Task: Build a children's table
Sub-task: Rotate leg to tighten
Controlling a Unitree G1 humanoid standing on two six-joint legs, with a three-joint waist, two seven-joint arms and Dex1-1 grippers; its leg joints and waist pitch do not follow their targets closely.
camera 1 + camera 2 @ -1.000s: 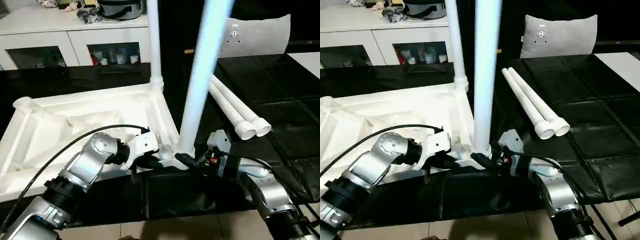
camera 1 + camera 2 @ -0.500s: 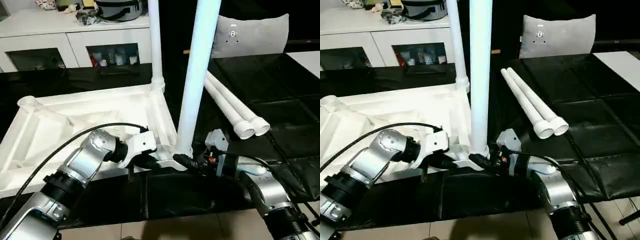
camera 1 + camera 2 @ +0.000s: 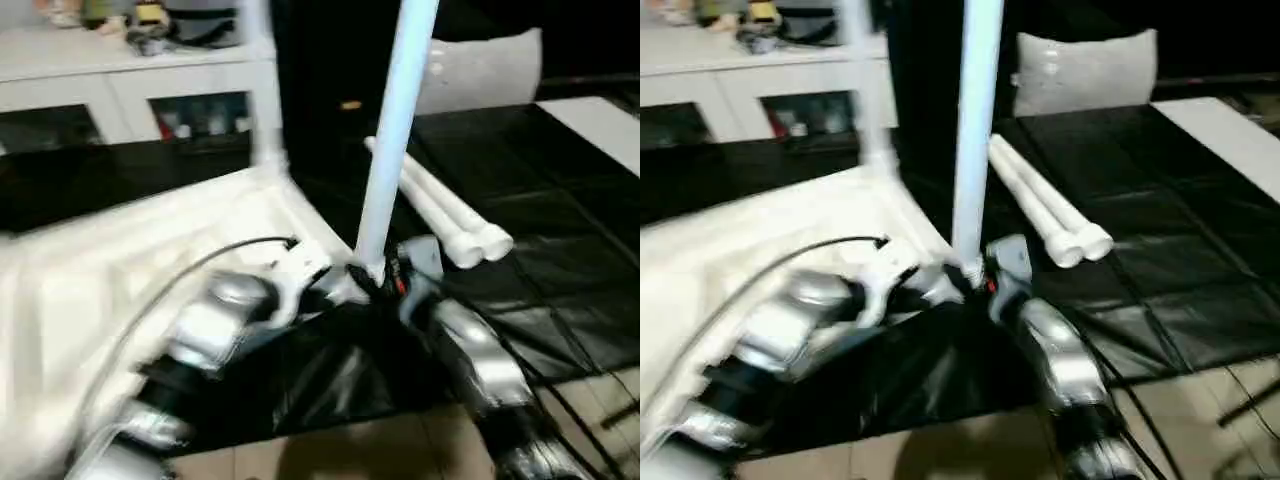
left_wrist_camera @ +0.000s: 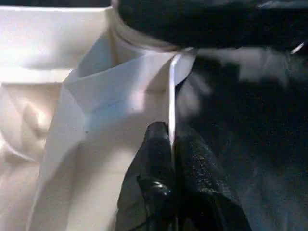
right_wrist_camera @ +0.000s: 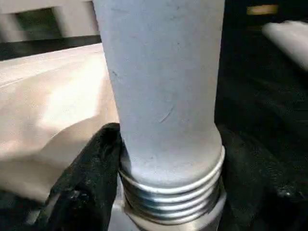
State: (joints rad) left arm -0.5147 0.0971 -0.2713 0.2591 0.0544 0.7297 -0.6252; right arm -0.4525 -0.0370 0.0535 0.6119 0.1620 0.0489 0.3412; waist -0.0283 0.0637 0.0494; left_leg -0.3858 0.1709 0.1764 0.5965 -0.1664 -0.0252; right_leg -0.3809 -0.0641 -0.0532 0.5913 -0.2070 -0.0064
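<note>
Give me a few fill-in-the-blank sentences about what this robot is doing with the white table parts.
The right gripper holds the base of an upright ____. Spare legs lying on the black mat number ____. The left gripper pinches the tabletop's thin ____. At the leg's bottom end, screw ____ show.

Missing words: leg; two; edge; threads

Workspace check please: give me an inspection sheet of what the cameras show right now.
Surface: black mat.
Job's things: tabletop lying underside up; one leg upright at its far corner; second leg upright at the near corner, threads still exposed; two spare legs lying side by side on the mat.
Clutter: grey cushion.
Grippers: left pincer shut on the tabletop's edge; right pincer around the near leg's base.
Cables: black cable over the left arm.
Surroundings: white cabinet.
</note>
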